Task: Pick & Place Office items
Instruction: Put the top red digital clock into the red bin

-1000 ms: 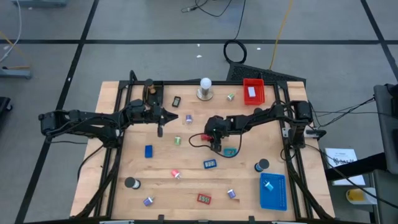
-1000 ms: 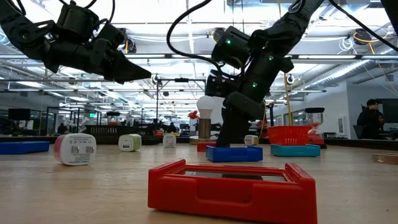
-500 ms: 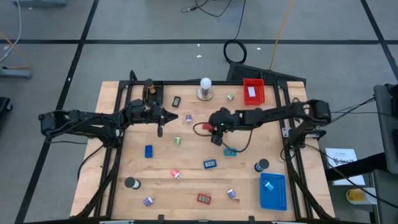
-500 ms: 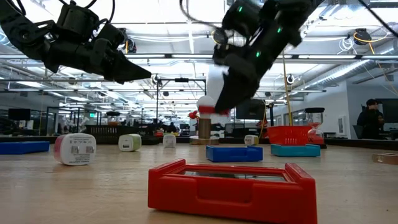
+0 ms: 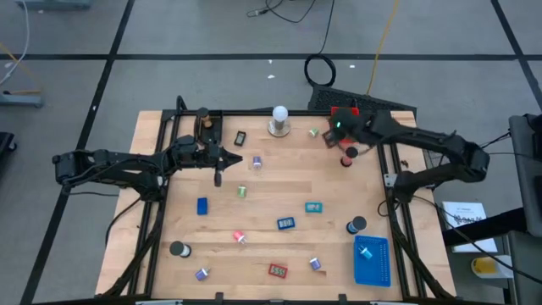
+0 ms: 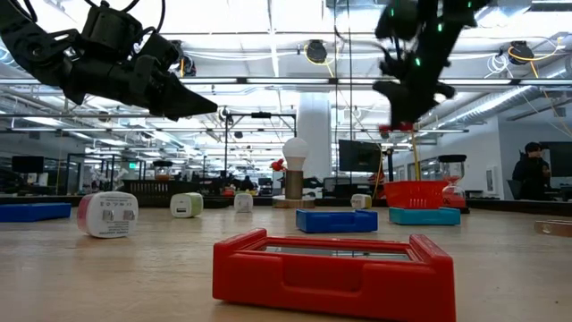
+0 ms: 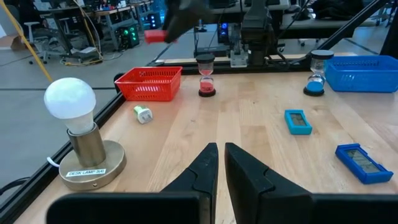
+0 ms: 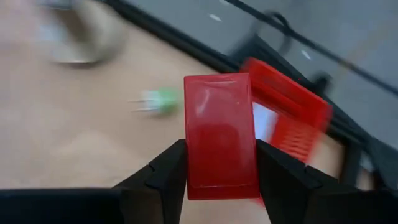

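The right tool (image 8: 221, 165) is clamped on a red block (image 8: 221, 134), carrying it above the desk (image 5: 279, 182) beside the red basket (image 8: 289, 118). Next it likely must centre over the basket and release. The left tool (image 7: 219, 163) (fingers together) hovers idle.

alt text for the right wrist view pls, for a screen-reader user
The right gripper holds a flat red rectangular piece between its two dark fingers, above the wooden table. Beyond lie a small green item and a red basket at the table's edge.
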Robot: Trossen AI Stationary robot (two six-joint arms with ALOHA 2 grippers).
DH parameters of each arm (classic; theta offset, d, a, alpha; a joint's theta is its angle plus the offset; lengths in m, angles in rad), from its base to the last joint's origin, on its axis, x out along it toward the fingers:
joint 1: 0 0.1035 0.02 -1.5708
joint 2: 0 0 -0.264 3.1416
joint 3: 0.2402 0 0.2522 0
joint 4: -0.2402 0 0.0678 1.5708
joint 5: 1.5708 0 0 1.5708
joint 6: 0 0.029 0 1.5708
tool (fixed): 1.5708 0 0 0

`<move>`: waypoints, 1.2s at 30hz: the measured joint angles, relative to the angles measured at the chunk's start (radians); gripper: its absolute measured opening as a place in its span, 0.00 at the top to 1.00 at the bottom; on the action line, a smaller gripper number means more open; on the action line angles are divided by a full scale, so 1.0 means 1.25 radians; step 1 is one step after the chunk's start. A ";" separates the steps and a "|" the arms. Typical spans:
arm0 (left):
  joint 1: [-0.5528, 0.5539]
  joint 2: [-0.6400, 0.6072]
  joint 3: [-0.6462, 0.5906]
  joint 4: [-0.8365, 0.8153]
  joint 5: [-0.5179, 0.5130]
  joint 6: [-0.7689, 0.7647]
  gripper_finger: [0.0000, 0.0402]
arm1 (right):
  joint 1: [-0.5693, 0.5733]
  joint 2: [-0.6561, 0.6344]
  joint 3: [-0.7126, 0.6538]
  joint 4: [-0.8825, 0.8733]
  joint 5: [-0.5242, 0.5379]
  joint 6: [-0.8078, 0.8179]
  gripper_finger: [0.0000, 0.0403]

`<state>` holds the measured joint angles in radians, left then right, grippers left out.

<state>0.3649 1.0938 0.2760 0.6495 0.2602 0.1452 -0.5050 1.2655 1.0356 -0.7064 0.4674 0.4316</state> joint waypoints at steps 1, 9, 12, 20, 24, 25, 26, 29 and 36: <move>0.000 0.000 0.000 0.000 0.000 0.000 0.91 | -0.041 0.003 -0.010 0.002 -0.007 -0.005 0.61; 0.000 0.000 0.000 0.000 0.000 0.000 0.91 | -0.245 0.073 -0.064 0.127 -0.105 -0.068 0.60; 0.000 0.000 0.000 0.000 0.000 0.000 0.91 | -0.274 0.111 -0.066 0.148 -0.107 -0.076 0.60; 0.000 0.000 0.000 0.000 0.000 0.000 0.91 | -0.334 0.201 -0.066 0.183 -0.105 -0.084 0.60; 0.000 0.000 0.000 0.000 0.000 0.000 0.91 | -0.355 0.214 -0.066 0.184 -0.105 -0.085 0.60; 0.000 0.000 0.000 0.000 0.000 0.000 0.91 | -0.359 0.215 -0.066 0.183 -0.106 -0.085 0.60; 0.000 0.000 0.000 0.000 0.000 0.000 0.91 | -0.361 0.215 -0.066 0.181 -0.106 -0.084 0.60; 0.000 0.000 0.000 0.000 0.000 0.000 0.91 | -0.361 0.215 -0.066 0.185 -0.106 -0.080 0.60; 0.000 0.000 0.000 0.000 0.000 0.000 0.91 | -0.359 0.215 -0.066 0.181 -0.148 -0.059 0.60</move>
<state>0.3649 1.0939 0.2760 0.6498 0.2603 0.1452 -0.9532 1.5341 0.9535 -0.4799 0.2821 0.3583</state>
